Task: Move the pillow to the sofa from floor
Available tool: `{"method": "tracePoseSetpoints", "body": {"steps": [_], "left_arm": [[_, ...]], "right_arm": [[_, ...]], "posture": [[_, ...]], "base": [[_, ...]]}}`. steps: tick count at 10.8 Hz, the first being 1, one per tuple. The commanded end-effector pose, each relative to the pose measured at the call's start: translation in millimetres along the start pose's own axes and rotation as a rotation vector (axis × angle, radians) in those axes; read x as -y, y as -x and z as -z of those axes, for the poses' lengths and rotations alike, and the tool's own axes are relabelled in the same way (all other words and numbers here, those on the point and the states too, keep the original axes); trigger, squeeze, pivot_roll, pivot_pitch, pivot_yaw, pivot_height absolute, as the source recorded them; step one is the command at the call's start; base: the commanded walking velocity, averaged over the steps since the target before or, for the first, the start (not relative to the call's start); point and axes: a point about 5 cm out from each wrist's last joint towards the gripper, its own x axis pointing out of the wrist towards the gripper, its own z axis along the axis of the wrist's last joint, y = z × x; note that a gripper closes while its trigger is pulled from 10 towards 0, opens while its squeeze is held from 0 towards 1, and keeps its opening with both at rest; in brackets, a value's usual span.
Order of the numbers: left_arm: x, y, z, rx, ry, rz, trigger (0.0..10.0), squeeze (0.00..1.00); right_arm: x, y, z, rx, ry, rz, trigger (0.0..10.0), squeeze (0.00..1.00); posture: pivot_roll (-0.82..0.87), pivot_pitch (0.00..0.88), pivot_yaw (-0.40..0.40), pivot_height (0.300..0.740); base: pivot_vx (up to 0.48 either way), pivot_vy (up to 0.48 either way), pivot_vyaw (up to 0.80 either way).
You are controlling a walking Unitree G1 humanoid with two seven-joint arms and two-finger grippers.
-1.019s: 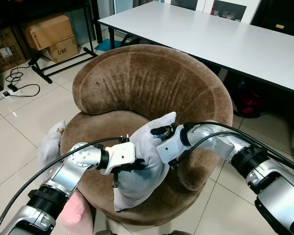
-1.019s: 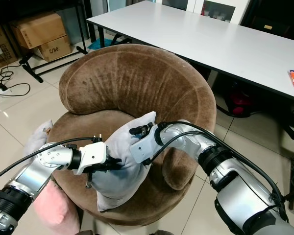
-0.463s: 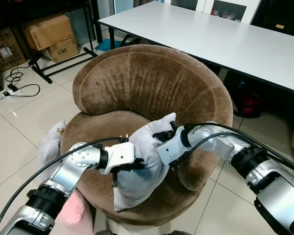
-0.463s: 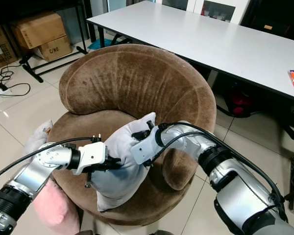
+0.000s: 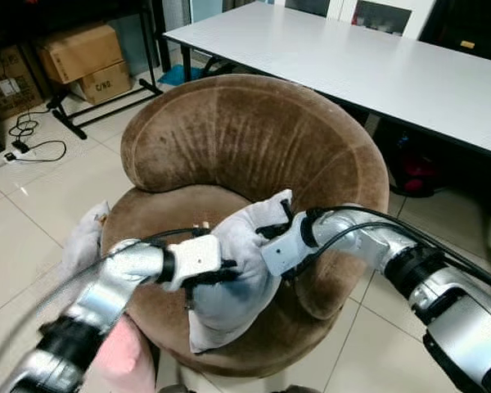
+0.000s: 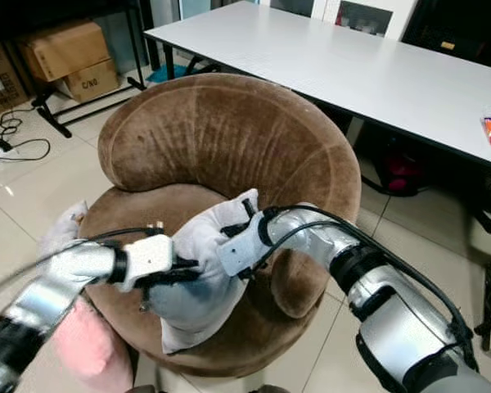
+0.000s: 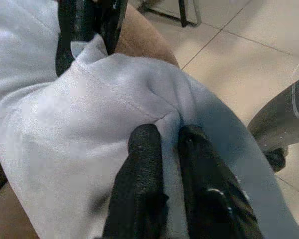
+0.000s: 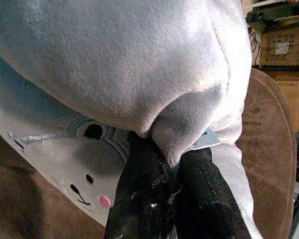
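both sets of jaws are clamping folds of the soft pale grey plush pillow (image 5: 229, 282): the left gripper (image 7: 164, 149) is pinching its left side, the right gripper (image 8: 164, 159) is gripping its upper right corner. the pillow is sagging between them over the near part of the seat of the round brown velvet sofa chair (image 5: 254, 139). a pink cushion (image 6: 86, 344) is lying on the tiled floor (image 5: 33, 205) at the near left. a long white table (image 5: 376, 65) is standing beyond the chair.

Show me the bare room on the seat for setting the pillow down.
Bare seat lies between the backrest and the pillow. The front is crowded: both grippers, left and right, pinch the pillow there.
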Motion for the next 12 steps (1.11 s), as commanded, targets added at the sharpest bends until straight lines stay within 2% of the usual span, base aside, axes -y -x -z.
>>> {"method": "tracePoseSetpoints", "body": {"steps": [1, 2, 3, 4, 5, 7, 8, 9, 10, 12], "left_arm": [[-2.4, 6.0, -3, 0.016, 0.013, -0.027, 10.0, 1.00], [-5.5, 17.6, -6, 0.049, 0.053, -0.103, 10.0, 1.00], [-7.6, 31.0, -12, 0.106, 0.099, -0.203, 10.0, 1.00], [-5.6, 39.9, -13, 0.114, 0.109, -0.252, 10.0, 1.00], [2.8, 53.5, -13, 0.118, 0.129, -0.283, 10.0, 1.00], [16.9, 70.6, -13, 0.107, 0.172, -0.292, 10.0, 1.00], [23.8, 79.0, -13, 0.072, 0.193, -0.296, 10.0, 1.00], [29.5, 86.0, -10, 0.037, 0.206, -0.304, 10.0, 1.00], [32.1, 87.6, -10, 0.028, 0.214, -0.301, 10.0, 1.00], [39.0, 84.5, -12, 0.027, 0.248, -0.296, 10.0, 1.00]], "right_arm": [[-4.5, -2.0, -2, 0.027, -0.043, -0.010, 0.0, 0.00], [-1.7, -2.8, -3, 0.050, -0.133, 0.016, 0.0, 0.00], [5.3, -3.3, -3, 0.086, -0.295, 0.069, 0.0, 0.00], [13.7, -1.3, 1, 0.099, -0.393, 0.111, 0.0, 0.00], [31.5, 3.1, 6, 0.135, -0.578, 0.203, 0.0, 0.00], [46.2, 6.0, 15, 0.147, -0.803, 0.297, 0.0, 0.00], [51.6, 6.5, 19, 0.164, -0.941, 0.336, 0.0, 0.00], [57.7, 8.1, 26, 0.167, -1.120, 0.405, 0.0, 0.00], [59.7, 9.3, 29, 0.161, -1.197, 0.439, 0.0, 0.00], [60.0, 16.4, 48, 0.107, -1.519, 0.602, 0.0, 0.00]], "posture": [[-0.02, 0.000, -0.050, 0.740], [-0.02, 0.000, -0.049, 0.740], [-0.01, 0.000, -0.050, 0.740], [-0.01, 0.000, -0.052, 0.740], [-0.01, 0.000, -0.052, 0.740], [0.01, 0.000, -0.063, 0.740], [0.01, 0.000, -0.066, 0.740], [0.02, 0.000, -0.073, 0.740], [0.02, 0.000, -0.076, 0.740], [0.02, 0.000, -0.078, 0.740]], "base": [[0.000, 0.000, 0.00], [0.000, 0.000, 0.00], [0.000, 0.000, 0.00], [0.000, 0.000, 0.00], [0.000, 0.000, 0.00], [0.000, 0.000, 0.00], [0.000, 0.000, 0.00], [0.000, 0.000, 0.00], [0.000, 0.000, 0.00], [0.000, 0.000, 0.00]]}}
